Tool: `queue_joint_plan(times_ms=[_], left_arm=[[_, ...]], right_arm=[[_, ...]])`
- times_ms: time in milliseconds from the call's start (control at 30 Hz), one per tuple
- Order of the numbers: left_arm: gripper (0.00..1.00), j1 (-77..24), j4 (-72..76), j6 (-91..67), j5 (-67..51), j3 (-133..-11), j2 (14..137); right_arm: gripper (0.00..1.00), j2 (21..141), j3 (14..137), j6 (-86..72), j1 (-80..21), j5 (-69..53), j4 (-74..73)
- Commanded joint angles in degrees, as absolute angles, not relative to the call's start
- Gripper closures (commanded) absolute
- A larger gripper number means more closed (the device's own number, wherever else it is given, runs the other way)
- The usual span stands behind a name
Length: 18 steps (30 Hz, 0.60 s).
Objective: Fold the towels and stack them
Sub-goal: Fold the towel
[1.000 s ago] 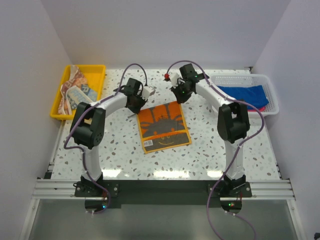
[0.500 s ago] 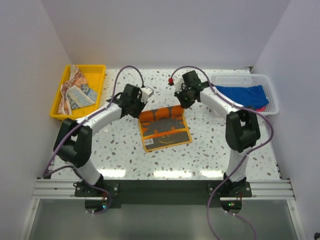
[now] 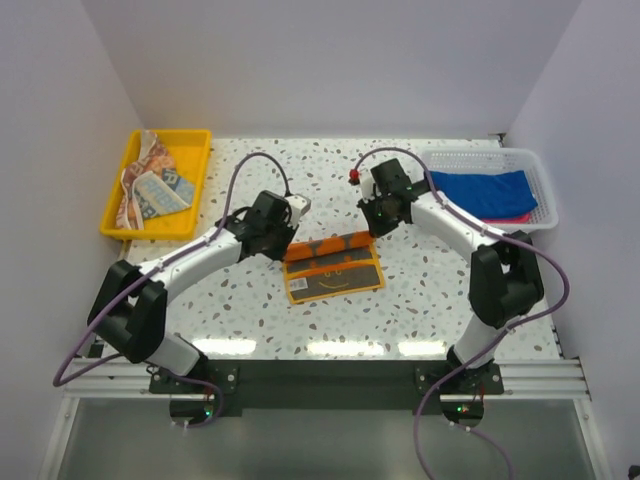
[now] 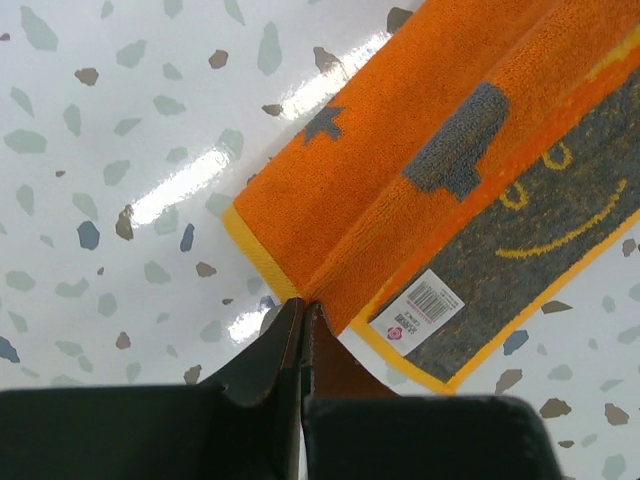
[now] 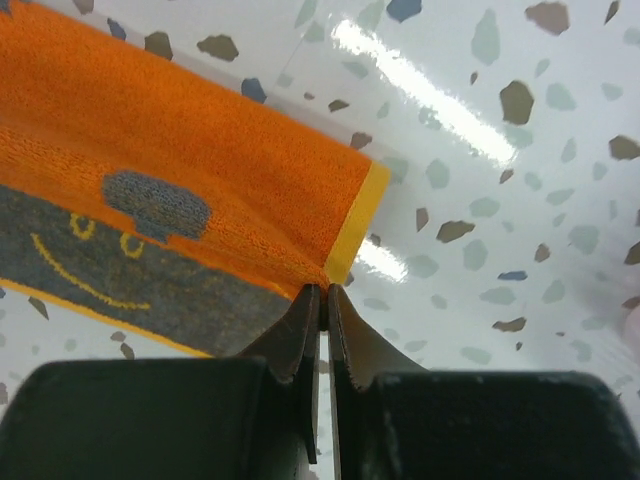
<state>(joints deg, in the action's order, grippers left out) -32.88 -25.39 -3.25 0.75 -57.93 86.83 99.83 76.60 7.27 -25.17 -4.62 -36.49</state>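
Both my arms have drawn the orange towel's [image 3: 333, 270] far edge toward me, so it lies shorter at mid-counter [image 3: 430, 290]. My left tool [image 4: 302, 312] and right tool [image 5: 322, 296] each pinch one of its corners. I judge the first fold is underway and nothing is stacked: the blue towel [image 3: 487, 187] waits in the mesh basket [image 3: 470, 158], the printed towel [image 3: 150, 188] in the yellow tray [image 3: 190, 140]. Its long axis runs left-right, slightly tilted.

On desk [image 3: 440, 300], centre towel [image 3: 333, 266] lies mid; tray [image 3: 190, 150] at rear left w/ tray towel [image 3: 150, 190] in it; basket [image 3: 470, 160] at rear right, basket towels [image 3: 485, 188] inside.
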Motion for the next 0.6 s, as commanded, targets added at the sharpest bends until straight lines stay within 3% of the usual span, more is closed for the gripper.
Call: queue_joint_plan(times_ms=[0, 567], left_arm=[[1.0, -32.6, -29.2, -6.5, 1.8, -55.8, 83.2], [1.0, -36.2, -27.0, -13.3, -1.0, -48.3, 81.0]], right_arm=[[1.0, 94.8, 73.3, 2.6, -25.0, -2.4, -38.0], [1.0, 91.3, 64.9, -2.3, -25.7, -2.5, -36.1]])
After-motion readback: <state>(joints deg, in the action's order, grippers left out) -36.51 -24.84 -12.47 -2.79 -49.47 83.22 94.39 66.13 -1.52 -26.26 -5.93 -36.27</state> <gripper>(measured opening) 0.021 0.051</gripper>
